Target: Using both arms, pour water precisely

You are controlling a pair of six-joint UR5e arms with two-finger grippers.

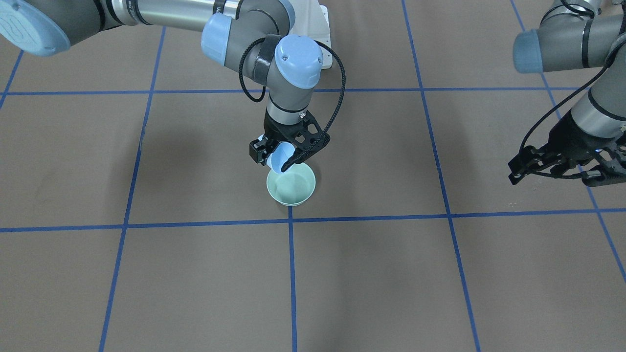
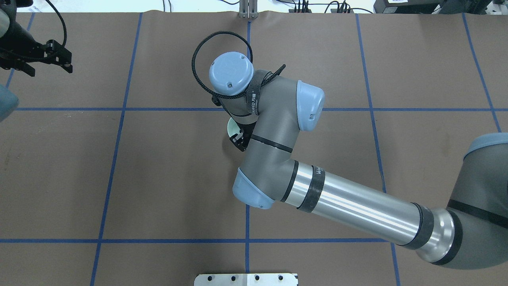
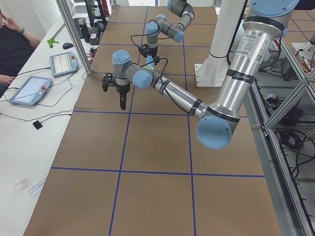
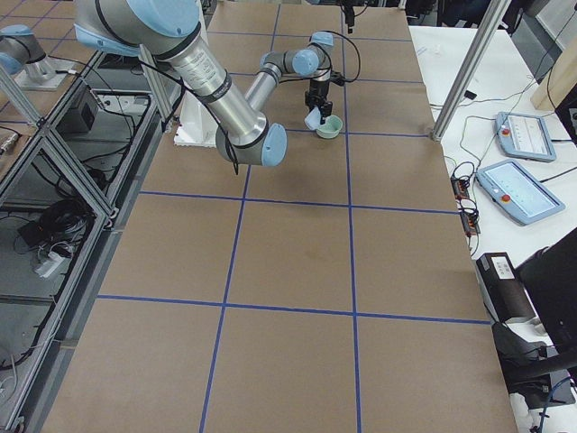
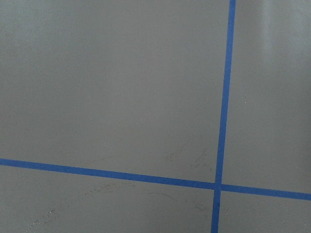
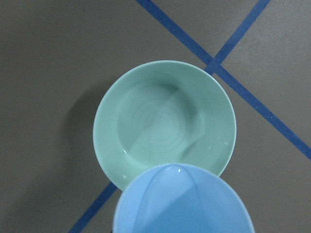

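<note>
A wide table [image 1: 195, 274] covered edge to edge with a flat brown sheet. Lines of blue tape [image 1: 292, 274] cross it lengthways and sideways, dividing it into large squares. A small round pale green bowl [image 1: 288, 200] stands upright near the middle of the table. It sits over one tape line, just beside a point where two lines cross. At the robot's edge of the table lies a white bolted base plate [image 2: 246, 279], well apart from the bowl.

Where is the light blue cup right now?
The light blue cup is near the front-facing view's centre, held tilted in the right gripper, its mouth over the pale green bowl.
</note>
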